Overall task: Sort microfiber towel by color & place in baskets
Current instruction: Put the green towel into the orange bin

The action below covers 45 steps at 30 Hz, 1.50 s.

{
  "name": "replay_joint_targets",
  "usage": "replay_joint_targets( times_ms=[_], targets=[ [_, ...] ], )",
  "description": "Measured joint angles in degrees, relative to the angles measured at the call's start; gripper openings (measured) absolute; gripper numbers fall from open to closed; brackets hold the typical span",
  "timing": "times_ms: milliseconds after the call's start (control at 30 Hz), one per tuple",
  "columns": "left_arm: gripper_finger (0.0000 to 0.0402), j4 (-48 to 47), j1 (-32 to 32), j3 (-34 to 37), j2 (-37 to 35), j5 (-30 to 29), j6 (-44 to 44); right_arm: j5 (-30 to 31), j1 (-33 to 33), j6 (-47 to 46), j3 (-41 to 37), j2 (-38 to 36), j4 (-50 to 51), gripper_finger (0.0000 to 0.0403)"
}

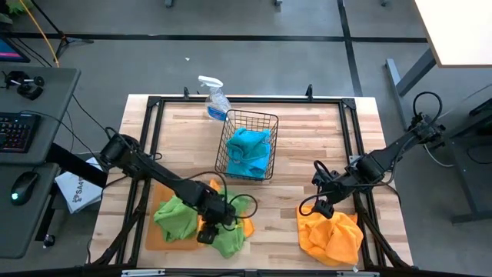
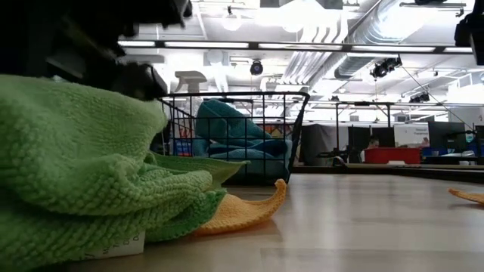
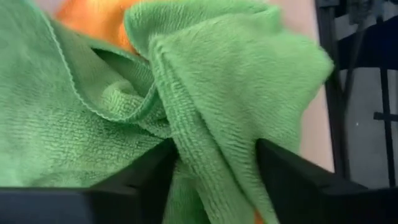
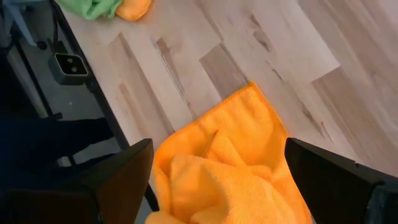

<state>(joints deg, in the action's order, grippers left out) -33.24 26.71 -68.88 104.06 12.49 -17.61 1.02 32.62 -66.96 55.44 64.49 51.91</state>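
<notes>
A light wood-plank table (image 1: 307, 138) with a black frame stands on a grey floor, and beyond it the low view shows a workshop hall with ceiling ducts (image 2: 355, 45) and strip lights. At the table's far middle the black wire basket (image 1: 247, 145) holds teal towels (image 1: 250, 151), with a clear spray bottle (image 1: 215, 98) just behind it. At the near left, the orange tray (image 1: 157, 235) carries a crumpled green towel (image 1: 175, 218); a second green towel (image 1: 229, 240) lies beside it over an orange cloth (image 1: 246, 228). The left gripper (image 1: 206, 235) is down on this second green towel, a ridge of the fabric between its closing fingers (image 3: 143, 180). The right gripper (image 1: 324, 206) hovers with fingers spread over a heaped orange towel (image 1: 332, 237) at the near right.
</notes>
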Motion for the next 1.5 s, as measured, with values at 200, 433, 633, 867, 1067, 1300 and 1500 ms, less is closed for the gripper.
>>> replay_joint_targets(
  times_ms=[200,433,633,867,1067,1300,1500],
  targets=[
    [0.002,-0.3,-1.0,0.0,-9.0,3.4,1.3,1.9,0.0,1.0,0.0,0.0,0.8,0.036],
    [0.0003,-2.1,-4.7,0.0,-25.6,5.5,-0.1,3.7,-0.6,-0.8,0.0,0.0,0.7,0.036],
    [0.0002,-5.6,-5.6,-0.1,-35.7,-2.7,-2.1,5.9,-1.7,-3.5,0.0,0.0,0.6,0.036],
    [0.0024,-6.3,-2.4,1.3,-29.4,-4.5,3.4,6.5,-3.0,-5.1,0.0,0.0,0.1,0.036],
    [0.01,-4.5,0.5,1.5,-20.4,-4.5,12.0,6.4,-3.0,-5.0,0.0,0.0,0.4,0.036],
    [0.0203,1.8,3.8,1.5,-12.5,-4.2,16.8,7.0,-3.0,-8.0,0.0,0.0,2.9,0.036],
    [0.0252,5.4,5.7,1.4,-6.3,-5.1,16.2,8.1,-3.0,-6.4,0.0,0.0,3.6,0.036]
  ],
)
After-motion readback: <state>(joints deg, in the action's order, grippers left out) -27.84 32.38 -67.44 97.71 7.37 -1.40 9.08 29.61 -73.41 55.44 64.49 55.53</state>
